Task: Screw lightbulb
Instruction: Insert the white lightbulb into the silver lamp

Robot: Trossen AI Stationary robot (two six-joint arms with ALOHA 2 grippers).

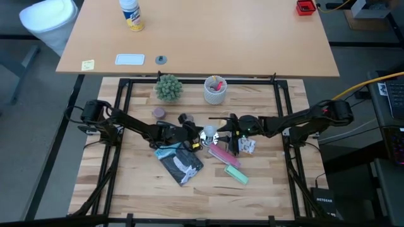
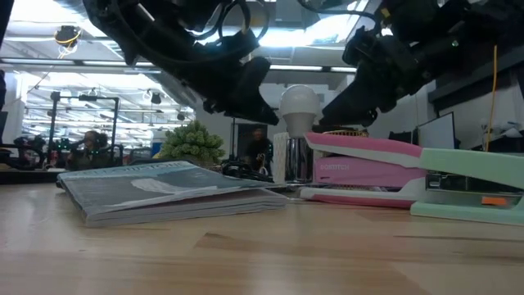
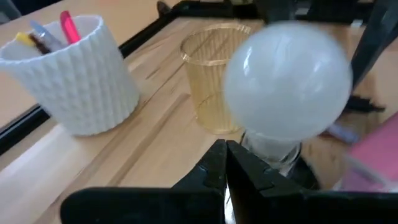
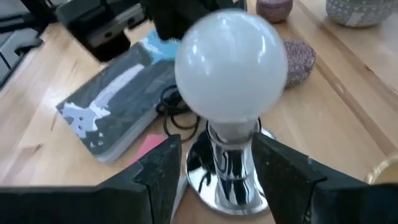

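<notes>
The lightbulb (image 1: 209,132), round and glossy white, stands upright in a chrome holder (image 4: 225,171) on the table's middle. It also shows in the low view (image 2: 299,102). My left gripper (image 3: 225,163) is shut, low beside the bulb's neck (image 3: 270,144), on the bulb's left. My right gripper (image 4: 217,165) is open and comes level from the table's right. Its two fingers (image 4: 163,168) stand to the right of the bulb, still short of it (image 4: 231,65). My left gripper's shut fingertips lie close beside the bulb's neck; I cannot tell whether they touch it. My right gripper's fingers point at the bulb from the table's right, level; neither finger touches it yet.
A grey book (image 1: 180,162) lies just near of the bulb. A pink stapler (image 1: 222,156) and a mint one (image 1: 237,174) lie near right. A clear amber cup (image 3: 214,74), a white cup with pens (image 1: 215,89) and a green plant (image 1: 168,87) stand farther back.
</notes>
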